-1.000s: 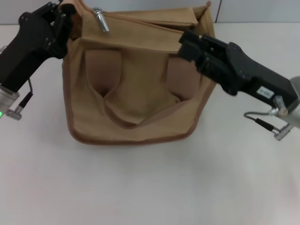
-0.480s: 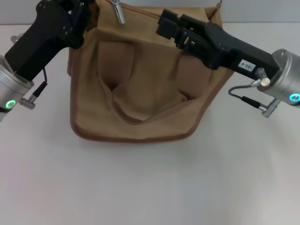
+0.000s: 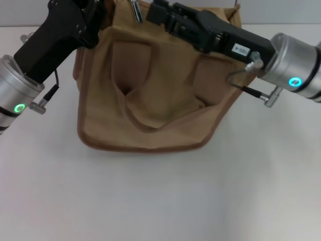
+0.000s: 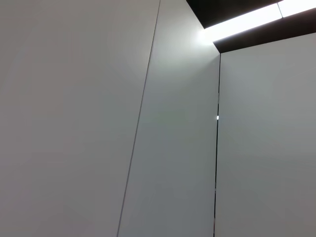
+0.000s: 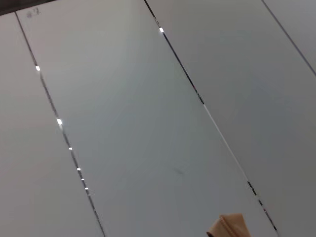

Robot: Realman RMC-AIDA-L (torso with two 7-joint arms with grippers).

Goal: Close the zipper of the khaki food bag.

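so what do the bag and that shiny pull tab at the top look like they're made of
The khaki food bag looks like matte woven canvas: it sags and creases softly, with darker brown piping along its edges. The pull tab looks like polished silver metal, judging by its bright glint; plated plastic can't be ruled out. The left gripper and right gripper are both at the bag's top edge.

The bench (image 3: 160,201) lay open in front of the khaki food bag (image 3: 150,100) and to both its sides. Along the bag's top edge the left gripper (image 3: 95,15) crowded the left corner, and the right gripper (image 3: 158,12) lay across the top from the right, beside the zipper's (image 3: 135,10) silver pull tab.
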